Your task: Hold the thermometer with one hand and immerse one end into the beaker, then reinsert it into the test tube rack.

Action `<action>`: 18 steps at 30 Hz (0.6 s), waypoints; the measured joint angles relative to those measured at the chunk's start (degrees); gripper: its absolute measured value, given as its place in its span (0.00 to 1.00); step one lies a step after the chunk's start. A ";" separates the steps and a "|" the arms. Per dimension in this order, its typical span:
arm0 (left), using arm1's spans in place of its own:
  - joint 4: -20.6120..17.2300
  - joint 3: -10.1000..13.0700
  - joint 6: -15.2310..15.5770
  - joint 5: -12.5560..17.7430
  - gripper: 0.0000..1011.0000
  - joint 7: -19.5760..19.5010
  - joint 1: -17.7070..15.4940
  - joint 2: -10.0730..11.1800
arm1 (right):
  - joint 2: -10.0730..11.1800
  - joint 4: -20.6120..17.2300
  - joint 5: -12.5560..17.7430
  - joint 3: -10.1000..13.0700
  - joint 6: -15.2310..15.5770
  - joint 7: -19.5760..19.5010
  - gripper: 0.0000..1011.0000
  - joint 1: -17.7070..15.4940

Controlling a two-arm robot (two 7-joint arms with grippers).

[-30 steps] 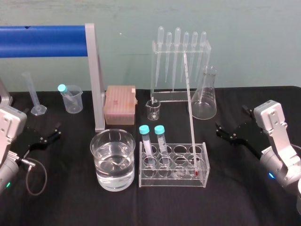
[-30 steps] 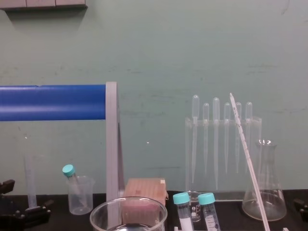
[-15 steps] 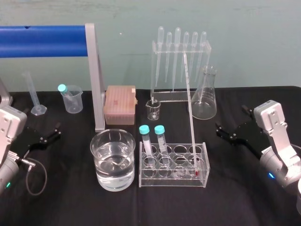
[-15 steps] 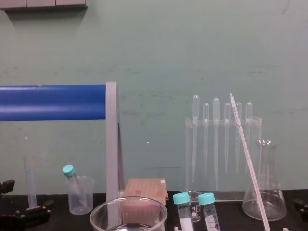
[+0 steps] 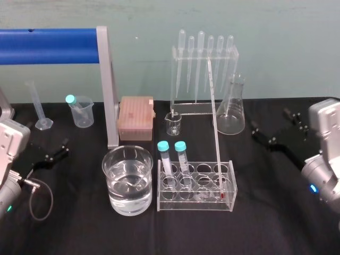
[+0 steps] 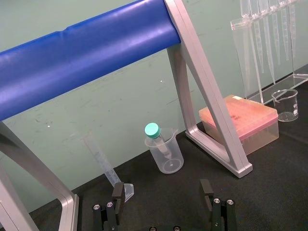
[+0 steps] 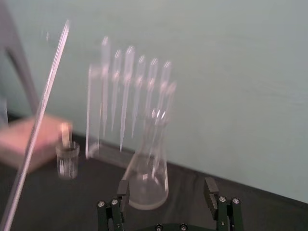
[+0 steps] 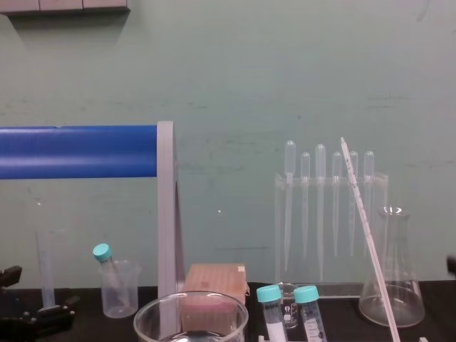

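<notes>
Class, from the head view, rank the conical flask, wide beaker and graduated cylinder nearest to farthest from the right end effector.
1. Conical flask, just left of the right end effector.
2. Wide beaker, front, left of centre.
3. Graduated cylinder, far back left.

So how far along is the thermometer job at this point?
Nothing looks done: the long thin glass thermometer leans in the clear plastic test tube rack, ungripped. In hand: the black right gripper hangs open and empty near the conical glass flask, apart from the thermometer; the left gripper sits open on the robot's left. Left: grasp, dip into the wide glass beaker of clear liquid, reinsert.
</notes>
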 joint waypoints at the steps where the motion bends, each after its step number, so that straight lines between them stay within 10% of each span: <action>1: 0.00 0.00 0.00 0.00 1.00 0.00 0.00 0.00 | -0.13 -0.47 0.84 0.59 -0.04 0.19 0.99 -0.24; 7: 0.00 0.00 0.00 0.00 1.00 0.00 0.00 0.00 | -1.63 -6.74 9.97 6.87 -1.07 3.23 0.99 -3.16; 18: 0.00 0.00 0.00 0.00 1.00 0.00 0.00 0.00 | -4.32 -11.24 19.62 9.75 1.07 11.30 0.99 -2.09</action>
